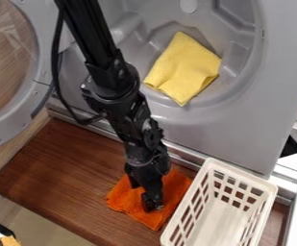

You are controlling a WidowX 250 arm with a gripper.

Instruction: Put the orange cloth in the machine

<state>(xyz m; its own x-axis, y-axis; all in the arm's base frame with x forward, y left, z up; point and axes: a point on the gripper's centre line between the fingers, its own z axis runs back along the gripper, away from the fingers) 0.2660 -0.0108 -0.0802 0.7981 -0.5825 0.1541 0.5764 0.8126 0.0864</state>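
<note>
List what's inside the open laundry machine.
A folded yellow cloth lies inside the laundry machine. Whatever is directly beneath that cloth is covered, and the robot arm hides part of the interior, so I can't say what is there.

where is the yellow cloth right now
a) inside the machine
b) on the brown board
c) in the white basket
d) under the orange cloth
a, the yellow cloth lies inside the open grey machine, above the brown board in the view.
</note>
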